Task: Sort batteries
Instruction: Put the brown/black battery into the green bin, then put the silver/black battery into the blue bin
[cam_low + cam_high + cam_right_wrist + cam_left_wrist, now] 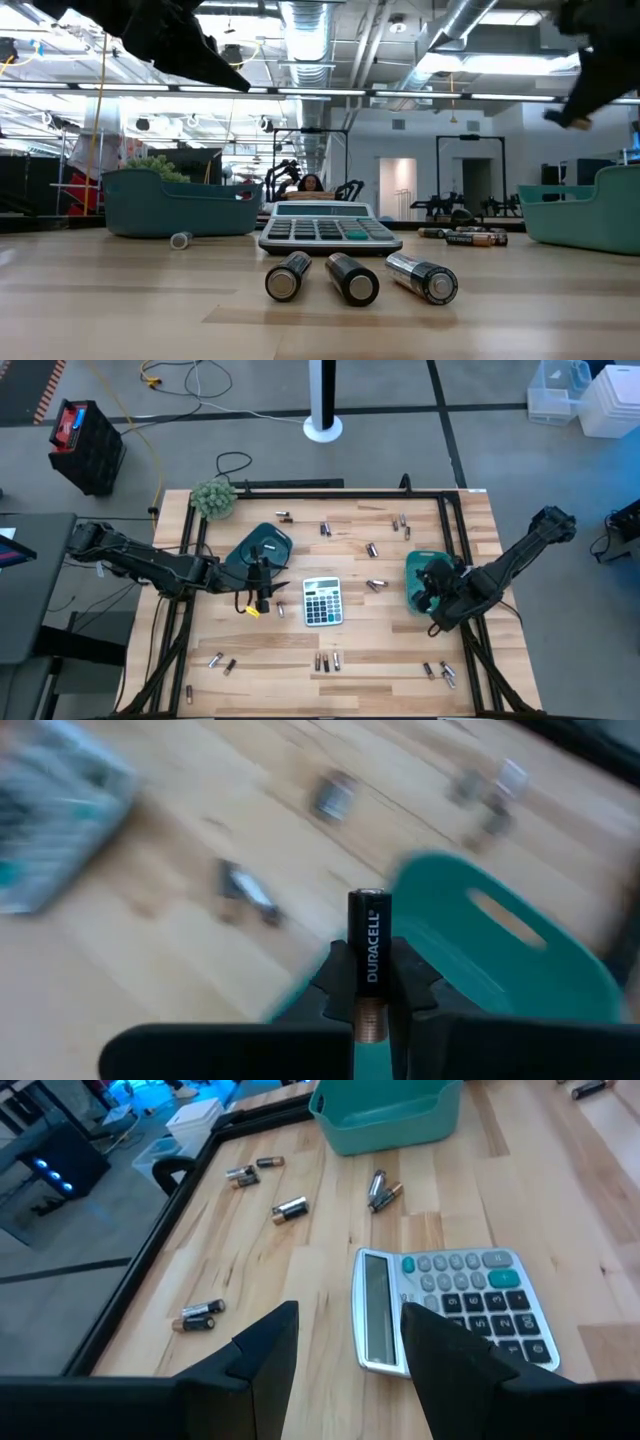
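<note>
Right gripper [368,982] is pinching a black-and-copper battery [367,955] upright between its fingers, hanging over the right-hand teal tray [418,582], well to the right of the calculator [322,601]. Imo the step in hand is dropping it in that tray. To do it well it should be getting fully inside the rim before letting go, since the cell is standing tall and could bounce off the wall or roll out.

Left gripper [345,1342] is hovering just left of the calculator, fingers apart at a medium gap w/ nothing in them, and the other teal tray [260,547] is sitting up-left of the calculator.

Counts: 2 trays, 1 calculator, 2 arms. Loose batteries are lying all round the calculator: approx 19 in the overhead view, give or take, since some are touching in clumps. 3 [352,277] are lying side by side just below the calculator, 3 bottom-left, a clump bottom-right, the rest scattered above and to the right.
</note>
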